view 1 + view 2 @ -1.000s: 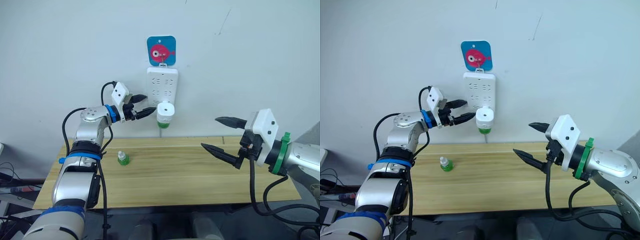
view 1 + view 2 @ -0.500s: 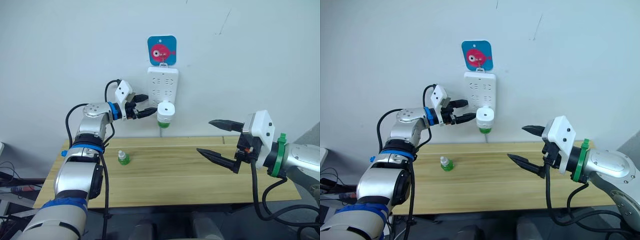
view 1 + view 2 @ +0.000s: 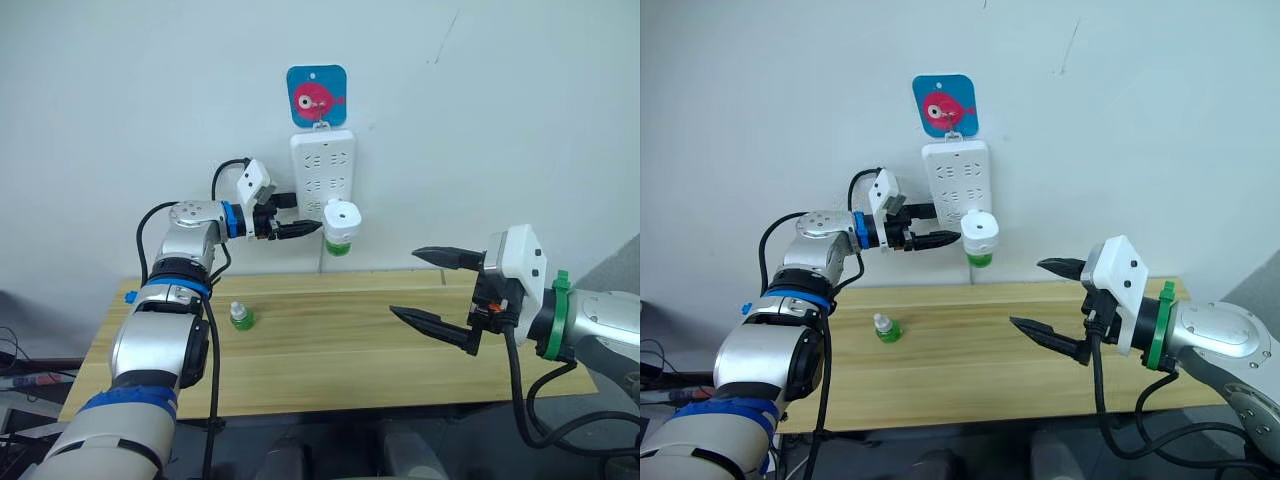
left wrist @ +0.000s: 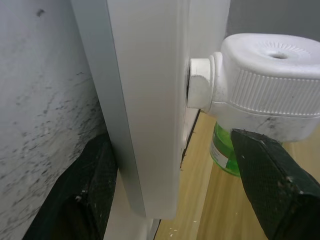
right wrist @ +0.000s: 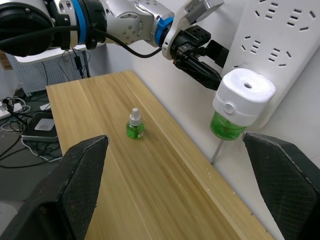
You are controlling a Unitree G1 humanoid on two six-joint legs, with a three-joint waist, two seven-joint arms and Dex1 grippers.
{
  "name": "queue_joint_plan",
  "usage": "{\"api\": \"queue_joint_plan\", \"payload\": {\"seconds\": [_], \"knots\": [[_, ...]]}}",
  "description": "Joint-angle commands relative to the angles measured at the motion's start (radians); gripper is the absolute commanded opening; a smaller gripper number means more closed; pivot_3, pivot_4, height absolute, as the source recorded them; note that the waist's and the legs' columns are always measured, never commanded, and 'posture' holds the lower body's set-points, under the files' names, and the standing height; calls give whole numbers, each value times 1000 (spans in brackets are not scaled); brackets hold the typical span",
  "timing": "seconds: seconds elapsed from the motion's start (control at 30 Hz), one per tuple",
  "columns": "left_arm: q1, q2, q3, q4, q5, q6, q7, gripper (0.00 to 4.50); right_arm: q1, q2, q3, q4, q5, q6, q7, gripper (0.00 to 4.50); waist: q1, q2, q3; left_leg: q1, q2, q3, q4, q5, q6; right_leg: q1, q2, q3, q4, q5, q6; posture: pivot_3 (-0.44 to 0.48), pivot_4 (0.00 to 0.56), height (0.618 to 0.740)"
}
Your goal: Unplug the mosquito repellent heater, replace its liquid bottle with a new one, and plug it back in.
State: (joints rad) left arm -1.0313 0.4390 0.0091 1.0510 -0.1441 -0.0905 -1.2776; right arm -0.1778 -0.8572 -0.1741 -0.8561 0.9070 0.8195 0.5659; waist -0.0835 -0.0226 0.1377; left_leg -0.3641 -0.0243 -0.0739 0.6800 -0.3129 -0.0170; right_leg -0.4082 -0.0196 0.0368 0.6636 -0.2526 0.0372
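- Progress toward the small white rounded plastic mosquito repellent heater (image 3: 342, 217) is seen in the left gripper (image 3: 300, 222): compared with a second ago, its black fingers are carried closer and now reach the long white multi-socket power strip (image 3: 322, 165) on the wall.
- From the left wrist, the fingers are shown apart, one behind the strip's edge and the other (image 4: 272, 192) just below the heater's ribbed body, with nothing clamped.
- Unplugging is judged not yet done: the heater is seated in the strip, with the translucent green liquid bottle (image 5: 226, 126) screwed in beneath it.
- A tiny green replacement bottle with a whitish cap (image 3: 240, 315) stands upright on the light wooden table (image 3: 340, 370), well apart from both grippers.
- The right gripper (image 3: 432, 290) is held over the table's right part, slightly nearer the middle than a second ago, fingers wide apart and empty.
- A straddle of the strip's edge alone is judged ready for the fingers to close and hold it.
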Motion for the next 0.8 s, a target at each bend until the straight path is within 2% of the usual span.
{"api": "queue_joint_plan", "payload": {"seconds": [0.03, 0.2, 0.23, 0.3, 0.5, 0.67, 0.8], "knots": [[-38, -5, 13, -37, -14, 2, -11, 3045, -26, -10, -16, -9, 20, -7, -5, 4500, 0, 0, 0, 0, 0, -1, 0, 0, 0, 0, 0, 0, 0, 0, 0, -185, 140, 730], [-39, -18, 14, -44, -19, 7, -17, 1437, -44, 14, -5, 5, 31, -3, -37, 4500, 0, 0, 0, 0, 0, 0, 0, 0, 0, 0, 0, 0, -1, 0, 0, -185, 140, 730], [-38, -19, 14, -47, -19, 9, -20, 1279, -46, 17, -4, 6, 35, -2, -42, 4500, 0, 0, 1, 0, 0, 0, 0, 0, 0, 0, 0, 0, -1, 0, 0, -186, 143, 730], [-36, -23, 14, -54, -21, 13, -19, 1281, -57, 38, 10, 12, 26, 4, -81, 4500, 0, -1, 1, 0, 0, 0, 0, 0, 0, 0, 0, 0, -1, 0, 0, -186, 143, 730], [-16, -28, 26, -96, -38, 46, -9, 1281, -146, 186, 142, 43, -113, 118, -379, 4500, 0, -1, 3, -1, 0, -1, 0, 0, 0, -1, -1, 0, 0, 0, 0, -187, 144, 730], [28, -28, 28, -154, -41, 74, -9, 1281, -224, 437, 296, 91, -249, 204, -628, 4500, -4, -1, 4, -3, 0, -1, -1, 0, 0, -4, -1, 0, 1, 0, 0, -187, 148, 730], [49, -33, 29, -194, -41, 94, -2, 1281, -259, 561, 374, 147, -354, 213, -703, 4500, -4, -1, 4, -11, 0, -1, 0, 1, -1, -12, -1, 1, 3, 0, 0, -186, 149, 730]]}}
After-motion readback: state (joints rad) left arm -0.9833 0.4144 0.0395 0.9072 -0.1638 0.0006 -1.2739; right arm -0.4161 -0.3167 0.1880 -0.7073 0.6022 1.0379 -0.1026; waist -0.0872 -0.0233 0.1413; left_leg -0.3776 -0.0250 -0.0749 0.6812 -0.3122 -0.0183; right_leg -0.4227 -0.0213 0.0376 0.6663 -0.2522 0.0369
